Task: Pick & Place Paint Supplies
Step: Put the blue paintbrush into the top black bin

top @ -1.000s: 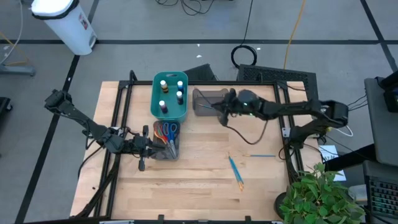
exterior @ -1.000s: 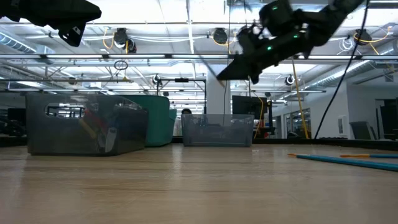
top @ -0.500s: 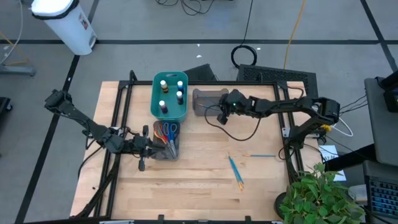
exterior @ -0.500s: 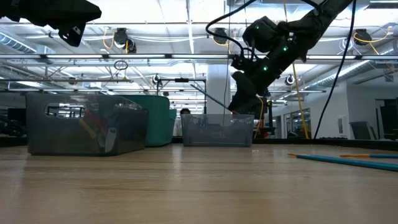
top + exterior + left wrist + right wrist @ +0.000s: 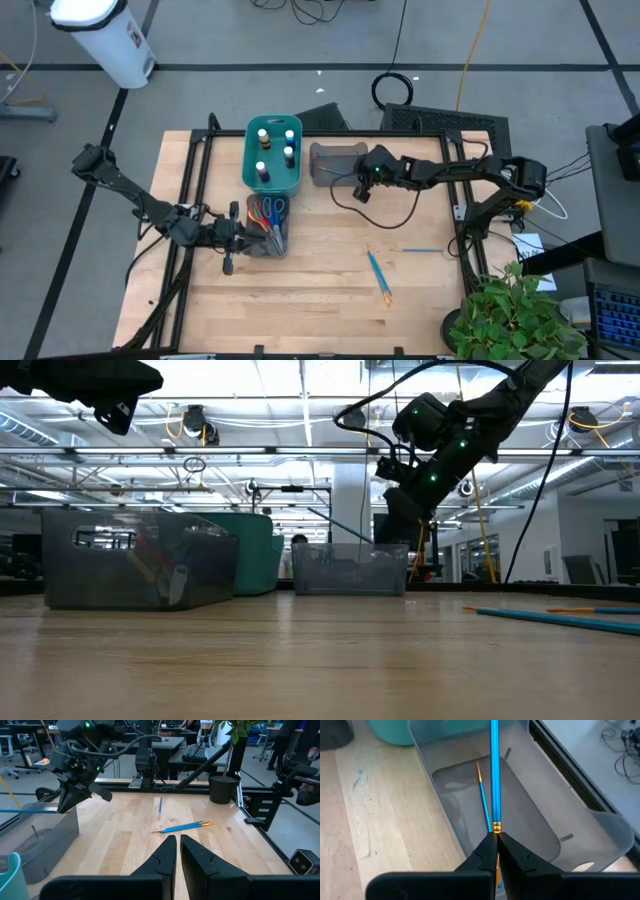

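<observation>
My right gripper (image 5: 357, 186) is shut on a thin blue brush (image 5: 493, 765) over the clear grey bin (image 5: 332, 163). It also shows in the low view (image 5: 392, 525) and the left wrist view (image 5: 70, 800). A second blue brush (image 5: 483, 799) lies on the bin's floor. Three brushes (image 5: 379, 270) (image 5: 420, 250) lie flat on the table. The teal bin (image 5: 273, 182) holds white-capped paint bottles (image 5: 263, 150). Another clear bin (image 5: 266, 243) holds scissors (image 5: 268, 211). My left gripper (image 5: 177, 851) is shut and empty beside that bin. My right gripper pinches the blue brush at its gold ferrule (image 5: 495, 826) between its two fingertips. The fingers slant down from the table's right side, and the brush juts up from their tips, at an angle to them. The brush is lifted clear, its blue handle (image 5: 20, 811) reaching out over the grey bin.
The table's near half is bare wood around the loose brushes. Black frame rails (image 5: 195, 170) run along the left and far edges. A potted plant (image 5: 515, 310) stands at the near right corner. A loose cable (image 5: 390, 215) hangs from my right arm.
My right gripper has gone down and a little toward the table's right edge, over the clear grey bin, and has tipped its fingers downward. The blue brush has gone with it, and its free end now reaches over the bin.
</observation>
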Controlling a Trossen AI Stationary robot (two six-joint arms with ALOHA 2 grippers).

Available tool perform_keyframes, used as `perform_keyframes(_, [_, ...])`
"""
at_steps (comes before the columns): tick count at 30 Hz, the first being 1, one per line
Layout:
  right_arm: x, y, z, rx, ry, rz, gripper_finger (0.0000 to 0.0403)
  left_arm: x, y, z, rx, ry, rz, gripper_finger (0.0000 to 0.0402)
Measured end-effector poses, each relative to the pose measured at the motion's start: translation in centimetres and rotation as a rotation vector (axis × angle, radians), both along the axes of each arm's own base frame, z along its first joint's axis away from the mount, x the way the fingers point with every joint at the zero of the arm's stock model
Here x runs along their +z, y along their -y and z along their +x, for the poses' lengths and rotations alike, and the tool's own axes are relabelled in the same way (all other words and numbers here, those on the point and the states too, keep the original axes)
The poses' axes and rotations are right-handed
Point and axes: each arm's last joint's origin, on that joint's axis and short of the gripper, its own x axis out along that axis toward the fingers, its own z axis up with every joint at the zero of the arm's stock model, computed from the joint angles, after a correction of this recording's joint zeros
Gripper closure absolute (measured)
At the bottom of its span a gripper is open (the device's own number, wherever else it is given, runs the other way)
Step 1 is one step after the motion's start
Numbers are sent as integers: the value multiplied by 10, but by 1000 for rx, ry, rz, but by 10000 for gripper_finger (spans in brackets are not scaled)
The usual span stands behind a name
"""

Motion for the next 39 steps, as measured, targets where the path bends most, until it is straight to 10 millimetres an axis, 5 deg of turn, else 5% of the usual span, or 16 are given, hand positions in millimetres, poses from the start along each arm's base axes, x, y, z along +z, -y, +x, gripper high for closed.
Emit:
perform_keyframes(27, [0,0,0,15,-9,-15,401,0,0,0,0,0,0,369])
perform_keyframes(39, [0,0,0,14,-8,-15,357,0,0,0,0,0,0,369])
